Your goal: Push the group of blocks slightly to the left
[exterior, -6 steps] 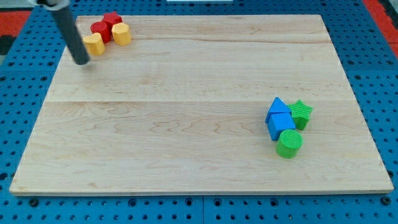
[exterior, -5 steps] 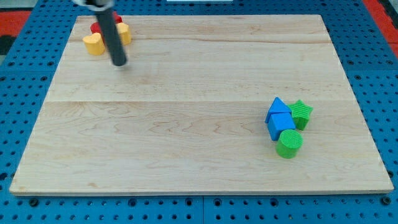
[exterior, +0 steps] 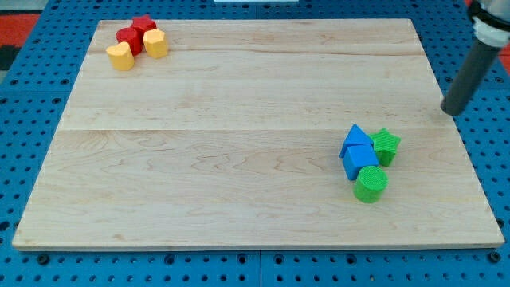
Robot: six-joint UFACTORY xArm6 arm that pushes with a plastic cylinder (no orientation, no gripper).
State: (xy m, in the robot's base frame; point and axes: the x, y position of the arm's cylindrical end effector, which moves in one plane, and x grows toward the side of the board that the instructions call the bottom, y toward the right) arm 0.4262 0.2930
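A group of blocks sits at the board's lower right: a blue triangular block [exterior: 356, 136], a blue cube [exterior: 358, 159], a green star-shaped block [exterior: 386, 145] and a green cylinder [exterior: 370, 183], all touching. My tip [exterior: 452, 111] is at the board's right edge, up and to the right of this group, apart from it. A second group sits at the top left: a red block [exterior: 129, 38], a red star-shaped block [exterior: 144, 25] and two yellow blocks [exterior: 120, 56] [exterior: 155, 43].
The wooden board [exterior: 239, 135] lies on a blue perforated table [exterior: 24, 119]. A red area [exterior: 16, 28] shows at the view's top left corner.
My tip has swept from the top left, beside the red and yellow blocks, across to the board's right edge. No block has moved.
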